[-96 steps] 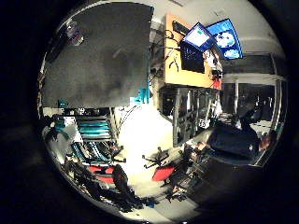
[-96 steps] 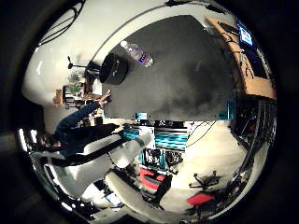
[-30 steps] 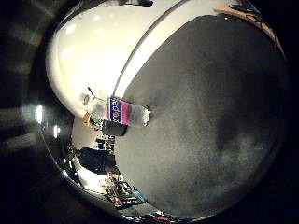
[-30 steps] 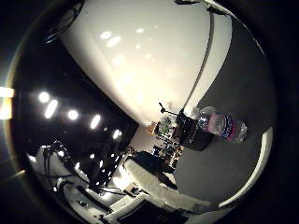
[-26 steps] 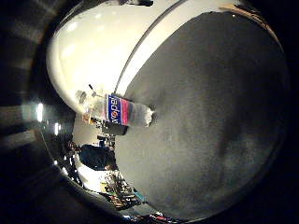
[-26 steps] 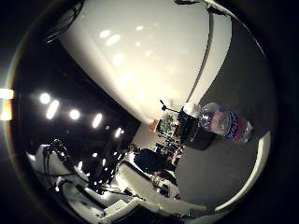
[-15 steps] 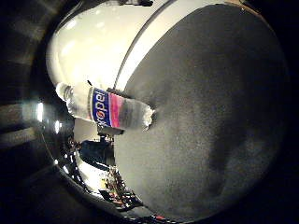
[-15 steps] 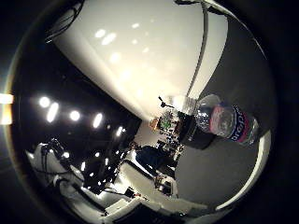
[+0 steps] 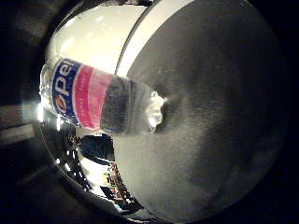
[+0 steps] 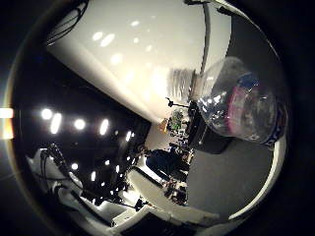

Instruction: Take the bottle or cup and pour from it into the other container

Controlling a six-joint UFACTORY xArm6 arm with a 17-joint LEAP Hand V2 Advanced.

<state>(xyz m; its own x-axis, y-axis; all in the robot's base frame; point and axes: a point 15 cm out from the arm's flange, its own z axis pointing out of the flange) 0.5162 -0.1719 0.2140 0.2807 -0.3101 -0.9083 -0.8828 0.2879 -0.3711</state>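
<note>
You are looking straight out of the palm at the bottle (image 9: 105, 100), a clear plastic one with a blue and pink label, standing on the dark grey tabletop (image 9: 210, 116) near its pale edge. It fills a good share of both palm views, so you can judge the palm to be close to it and facing its side, which suits a sideways grasp around the body for lifting and tipping. No part of the hand shows in either view, so you cannot tell whether it is released or clenched; nothing suggests the bottle is held yet. In the thumb-side view a dark container (image 10: 209, 137) sits just beside or behind the bottle, partly hidden by it; this is likely where you will pour, though you cannot see whether the two touch. It stands close enough that closing around the bottle may knock it. The rest of the tabletop around the bottle looks bare, and the room beyond is lit by ceiling lights.
</note>
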